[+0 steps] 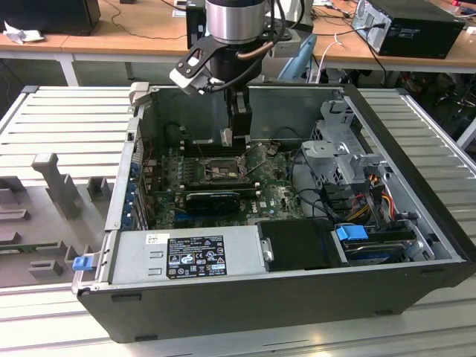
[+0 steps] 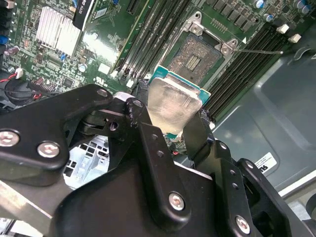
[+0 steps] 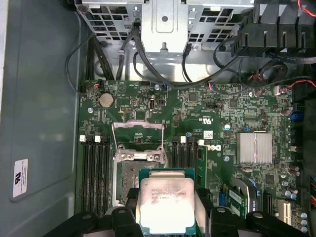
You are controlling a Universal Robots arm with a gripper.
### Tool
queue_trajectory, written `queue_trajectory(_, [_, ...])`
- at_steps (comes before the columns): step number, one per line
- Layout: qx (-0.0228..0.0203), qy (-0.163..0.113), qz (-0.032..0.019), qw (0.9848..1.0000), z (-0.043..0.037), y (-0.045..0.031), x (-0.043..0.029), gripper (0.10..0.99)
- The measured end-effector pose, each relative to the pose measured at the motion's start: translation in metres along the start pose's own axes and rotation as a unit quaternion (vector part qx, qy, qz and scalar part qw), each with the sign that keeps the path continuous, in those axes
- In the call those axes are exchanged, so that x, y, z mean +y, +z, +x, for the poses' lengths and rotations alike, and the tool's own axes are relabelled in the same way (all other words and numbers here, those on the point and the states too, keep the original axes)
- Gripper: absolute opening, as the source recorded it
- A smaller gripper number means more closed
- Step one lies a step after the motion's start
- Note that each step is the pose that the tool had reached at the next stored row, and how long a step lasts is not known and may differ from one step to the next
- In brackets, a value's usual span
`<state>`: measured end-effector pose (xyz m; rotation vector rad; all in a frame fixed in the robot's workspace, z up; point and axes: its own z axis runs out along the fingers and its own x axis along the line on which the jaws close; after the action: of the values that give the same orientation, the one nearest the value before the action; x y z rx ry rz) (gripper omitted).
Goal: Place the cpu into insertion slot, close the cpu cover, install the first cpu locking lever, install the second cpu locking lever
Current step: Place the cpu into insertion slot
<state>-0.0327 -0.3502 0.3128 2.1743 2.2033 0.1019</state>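
Fingers (image 2: 193, 134) clamped on opposite edges of cpu (image 3: 165, 205), chip held clear above motherboard (image 3: 170, 103), partly over the insertion slot (image 3: 129, 173); cpu cover (image 3: 138, 127) hinged up, standing open beside slot

exterior view: down into whole computer case (image 1: 297, 297)
both wrist views: close over motherboard (image 3: 217, 106), sharing insertion slot (image 2: 197, 58)

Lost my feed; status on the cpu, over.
Tool shut on cpu, held above board near slot. Slot empty, cover up. Nothing blocking slot.
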Motion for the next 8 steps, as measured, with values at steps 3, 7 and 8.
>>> queue_trajectory(3, [-0.0001,0.001,0.0000,1.0000,0.0000,0.0015,-0.0001,0.525])
queue_trajectory(7, [-0.0002,0.003,0.0000,1.0000,-0.0001,0.0043,-0.0003,0.525])
queue_trajectory(8, [-0.0002,0.003,0.0000,1.0000,-0.0001,0.0049,-0.0004,0.525])
